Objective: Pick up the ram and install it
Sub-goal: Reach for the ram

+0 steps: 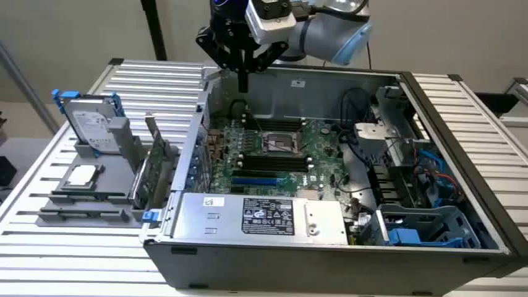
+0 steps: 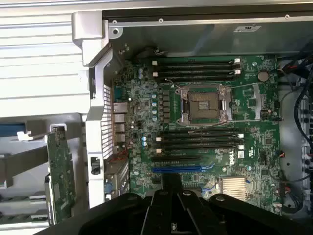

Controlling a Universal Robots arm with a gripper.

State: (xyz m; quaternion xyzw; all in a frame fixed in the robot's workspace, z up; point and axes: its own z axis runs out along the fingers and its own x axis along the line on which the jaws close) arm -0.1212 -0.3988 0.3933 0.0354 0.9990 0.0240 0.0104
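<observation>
From where I stand the pick-up looks still to be done and the fitting not yet begun. The claw [image 1: 242, 64] hangs above the far wall of the open computer case [image 1: 330, 263], towards the exterior view's left. Its fingers are pressed together into a thin dark strip that points straight down. I take this strip to be the bare fingertips, with no ram between them. In the wrist view the same closed fingers show, empty, over the motherboard [image 2: 146, 166]. The long black memory slots [image 2: 200, 139] beside the processor socket all look unfilled, as do those on its other side. The claw is well clear of the board. Out on the slatted surface [image 1: 49, 253], the hard drive [image 1: 89, 124] and the expansion card [image 1: 153, 170] stand in their rack [image 1: 83, 216].
</observation>
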